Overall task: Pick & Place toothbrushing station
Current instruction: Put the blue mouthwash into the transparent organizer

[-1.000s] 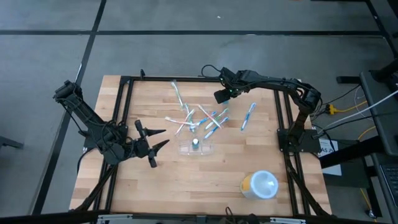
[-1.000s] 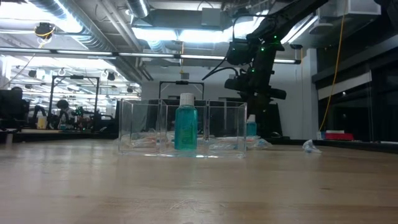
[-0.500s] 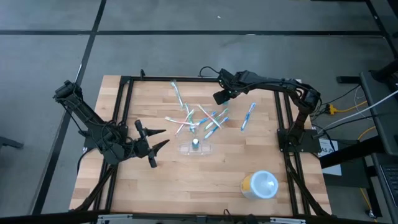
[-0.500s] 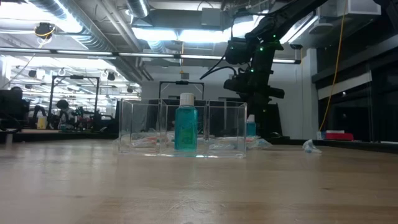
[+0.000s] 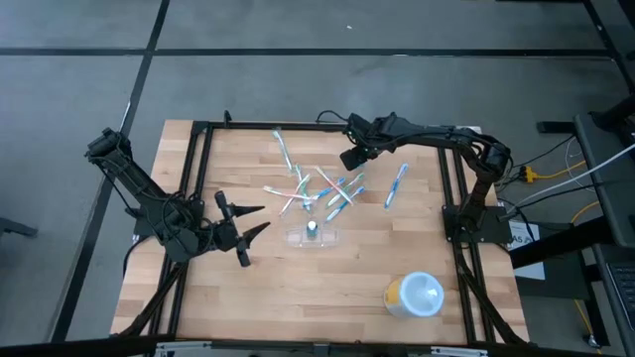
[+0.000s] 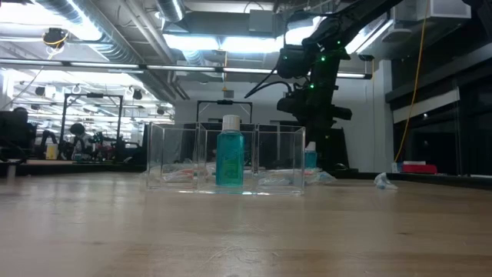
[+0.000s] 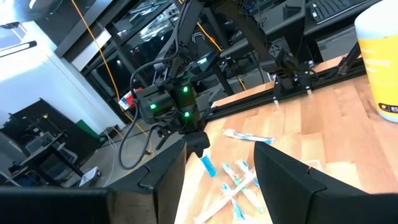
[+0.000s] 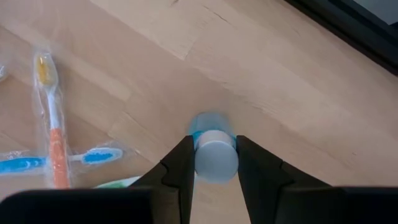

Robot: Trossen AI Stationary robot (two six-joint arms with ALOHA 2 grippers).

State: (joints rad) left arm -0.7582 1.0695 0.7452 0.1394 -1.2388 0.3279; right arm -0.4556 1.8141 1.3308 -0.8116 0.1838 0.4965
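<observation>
A small blue, white-capped tube [image 8: 215, 151] is gripped by the right gripper [image 8: 213, 163] beyond the toothbrushing station [image 5: 313, 234]; tilted, it could slip. The left gripper [image 5: 245, 226], beside the station, is held open.

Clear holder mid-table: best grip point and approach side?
Pinch the clear holder by the top rim of the end wall nearest the left arm, coming straight down with one finger inside. Its walls are thin and upright, the teal bottle fills the middle compartment, and the open left gripper sits just off that end. Probably the safest hold.
</observation>
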